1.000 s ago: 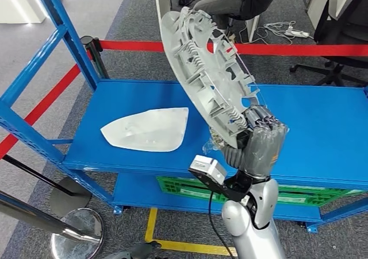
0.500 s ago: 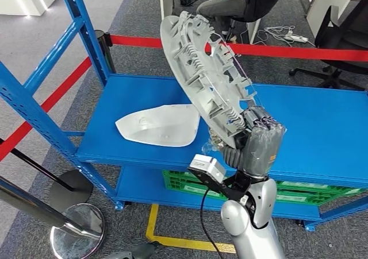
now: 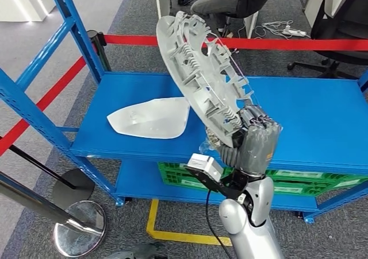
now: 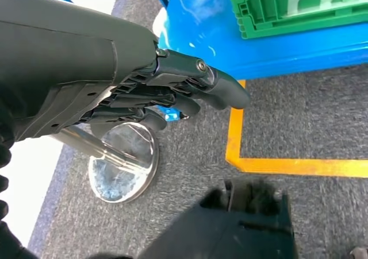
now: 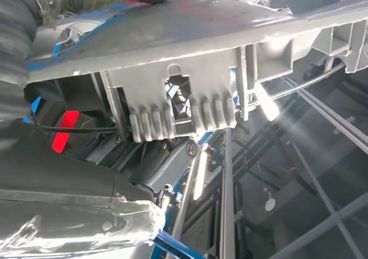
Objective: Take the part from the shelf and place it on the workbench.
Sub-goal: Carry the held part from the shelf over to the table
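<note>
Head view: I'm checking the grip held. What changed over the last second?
The whole picture shifted slightly, so the camera moved. The right hand still grips the grey ribbed part, raised and tilted as before. The white part still lies on the blue shelf.

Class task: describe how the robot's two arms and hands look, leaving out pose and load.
The right arm is smooth silver, with a black cable and a pale wrist camera box. The right hand is grey and ribbed. The left hand is dark grey with darker fingers.
</note>
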Available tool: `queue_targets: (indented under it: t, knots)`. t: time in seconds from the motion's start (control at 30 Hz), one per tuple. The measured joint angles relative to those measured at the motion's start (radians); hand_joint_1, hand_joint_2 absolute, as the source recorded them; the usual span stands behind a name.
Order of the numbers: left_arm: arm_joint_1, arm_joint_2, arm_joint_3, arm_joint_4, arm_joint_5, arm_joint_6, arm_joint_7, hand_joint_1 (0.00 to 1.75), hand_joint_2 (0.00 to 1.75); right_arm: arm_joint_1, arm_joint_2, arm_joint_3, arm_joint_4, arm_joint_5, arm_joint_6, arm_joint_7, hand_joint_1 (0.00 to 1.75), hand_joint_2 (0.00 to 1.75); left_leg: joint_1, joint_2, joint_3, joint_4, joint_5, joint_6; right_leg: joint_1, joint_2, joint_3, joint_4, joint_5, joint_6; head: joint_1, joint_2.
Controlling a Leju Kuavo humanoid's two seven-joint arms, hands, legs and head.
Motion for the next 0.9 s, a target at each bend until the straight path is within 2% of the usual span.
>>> queue_targets:
  t: [0.07, 0.1, 0.2, 0.23, 0.27, 0.3, 0.37, 0.4, 0.43, 0.47, 0.5, 0.57, 0.6, 0.63, 0.7, 0.77, 0.83, 0.9]
  knots:
    - [-0.001, 0.000, -0.009, 0.000, 0.000, 0.000, 0.000, 0.00, 1.75, 0.000, 0.000, 0.000, 0.000, 0.000, 0.000, -0.002, 1.75, 1.75, -0.002, -0.001, 0.077, -0.134, 0.045, 0.009, 0.002, 0.001, -0.005, 0.002, 0.006, 0.007, 0.001, 0.000]
    - [-0.001, 0.000, -0.013, 0.000, 0.000, 0.000, 0.000, 0.00, 1.75, 0.000, 0.000, -0.001, 0.000, 0.001, 0.000, -0.004, 1.75, 1.75, -0.004, -0.001, 0.097, -0.173, 0.053, 0.013, 0.004, 0.001, -0.009, 0.003, 0.010, 0.012, 0.001, 0.000]
    - [-0.001, 0.000, -0.019, 0.000, 0.000, 0.000, 0.000, 0.00, 1.75, 0.001, 0.000, -0.004, 0.000, 0.003, 0.000, -0.012, 1.75, 1.75, -0.007, -0.002, 0.096, -0.197, 0.060, 0.033, 0.003, 0.000, -0.021, 0.002, 0.021, 0.033, 0.001, 0.000]
    - [0.000, -0.001, -0.020, 0.000, 0.000, 0.000, -0.001, 0.00, 1.75, 0.001, 0.000, -0.006, -0.001, 0.004, 0.000, -0.015, 1.75, 1.75, -0.006, -0.001, 0.093, -0.200, 0.066, 0.042, 0.001, 0.000, -0.028, 0.008, 0.014, 0.039, 0.002, 0.000]
    - [0.000, -0.001, -0.022, 0.000, 0.000, 0.000, -0.001, 0.00, 1.75, 0.002, 0.000, -0.008, -0.003, 0.005, -0.001, -0.018, 1.75, 1.75, -0.005, 0.000, 0.090, -0.203, 0.072, 0.050, 0.001, 0.000, -0.038, 0.028, -0.007, 0.044, 0.003, 0.000]
    - [-0.001, -0.001, -0.025, 0.000, 0.000, -0.001, -0.002, 0.00, 1.75, 0.002, 0.000, -0.011, -0.005, 0.007, -0.001, -0.022, 1.75, 1.75, -0.004, 0.001, 0.085, -0.206, 0.078, 0.058, 0.000, 0.001, -0.056, 0.069, -0.039, 0.047, 0.005, 0.000]
    - [-0.002, -0.001, -0.034, 0.000, 0.000, -0.001, -0.003, 0.00, 1.75, 0.005, 0.000, -0.021, -0.008, 0.011, -0.001, -0.029, 1.75, 1.75, -0.006, 0.003, 0.072, -0.205, 0.088, 0.065, 0.000, 0.001, -0.101, 0.195, -0.115, 0.053, 0.007, 0.000]
    - [-0.002, -0.001, -0.037, 0.000, 0.000, -0.001, -0.003, 0.00, 1.75, 0.007, 0.000, -0.028, -0.009, 0.013, -0.001, -0.032, 1.75, 1.75, -0.007, 0.003, 0.065, -0.205, 0.093, 0.066, 0.000, 0.001, -0.117, 0.248, -0.139, 0.054, 0.007, 0.000]
    - [-0.002, -0.001, -0.040, 0.000, 0.000, -0.001, -0.004, 0.00, 1.75, 0.009, 0.000, -0.036, -0.009, 0.015, -0.001, -0.034, 1.75, 1.75, -0.008, 0.003, 0.058, -0.204, 0.099, 0.066, 0.000, 0.001, -0.118, 0.270, -0.145, 0.055, 0.007, 0.000]
    - [-0.002, -0.001, -0.042, 0.000, 0.000, -0.001, -0.005, 0.00, 1.75, 0.010, 0.000, -0.044, -0.011, 0.017, -0.001, -0.036, 1.75, 1.75, -0.009, 0.003, 0.052, -0.204, 0.103, 0.065, 0.001, 0.001, -0.100, 0.254, -0.134, 0.054, 0.007, 0.000]
    - [-0.002, -0.001, -0.043, 0.000, 0.000, -0.001, -0.005, 0.00, 1.75, 0.012, 0.000, -0.050, -0.013, 0.018, -0.001, -0.036, 1.75, 1.75, -0.010, 0.002, 0.047, -0.203, 0.108, 0.063, 0.001, 0.001, -0.062, 0.200, -0.108, 0.051, 0.007, 0.000]
    - [-0.003, -0.001, -0.046, 0.000, 0.000, -0.001, -0.006, 0.00, 1.75, 0.014, 0.000, -0.059, -0.020, 0.020, -0.001, -0.039, 1.75, 1.75, -0.012, 0.002, 0.040, -0.201, 0.115, 0.056, 0.003, 0.001, 0.026, 0.059, -0.066, 0.042, 0.007, 0.000]
    - [-0.003, -0.001, -0.048, 0.000, 0.000, -0.001, -0.006, 0.00, 1.75, 0.015, 0.000, -0.063, -0.024, 0.021, -0.001, -0.042, 1.75, 1.75, -0.014, 0.002, 0.036, -0.199, 0.119, 0.052, 0.005, 0.002, 0.053, 0.013, -0.057, 0.037, 0.006, 0.000]
    - [-0.003, -0.001, -0.050, 0.000, 0.000, -0.001, -0.007, 0.00, 1.75, 0.017, 0.000, -0.069, -0.028, 0.021, -0.001, -0.046, 1.75, 1.75, -0.016, 0.003, 0.032, -0.198, 0.123, 0.046, 0.007, 0.003, 0.065, -0.008, -0.055, 0.033, 0.006, 0.000]
    - [-0.003, 0.000, -0.057, 0.000, 0.000, -0.001, -0.008, 0.00, 1.75, 0.020, 0.000, -0.081, -0.036, 0.023, -0.001, -0.052, 1.75, 1.75, -0.016, 0.003, 0.027, -0.196, 0.131, 0.036, 0.007, 0.004, 0.061, -0.012, -0.048, 0.024, 0.005, 0.000]
    - [-0.004, 0.000, -0.062, 0.000, 0.000, -0.001, -0.009, 0.00, 1.75, 0.023, 0.000, -0.092, -0.042, 0.024, -0.001, -0.055, 1.75, 1.75, -0.014, 0.002, 0.019, -0.183, 0.114, 0.026, 0.004, 0.001, 0.056, -0.016, -0.037, 0.011, 0.003, 0.000]
    - [-0.004, 0.001, -0.064, 0.000, 0.000, -0.001, -0.009, 0.00, 1.75, 0.025, 0.000, -0.099, -0.048, 0.025, -0.001, -0.059, 1.75, 1.75, -0.011, 0.001, 0.000, -0.130, 0.061, 0.016, 0.001, -0.001, 0.049, -0.018, -0.026, 0.000, 0.000, 0.000]
    - [-0.004, 0.002, -0.066, 0.000, 0.000, -0.001, -0.009, 0.00, 1.75, 0.028, 0.000, -0.110, -0.054, 0.027, -0.001, -0.063, 1.75, 1.75, -0.007, 0.001, -0.034, -0.025, -0.008, 0.009, 0.002, -0.002, 0.036, -0.017, -0.017, -0.004, -0.002, 0.000]
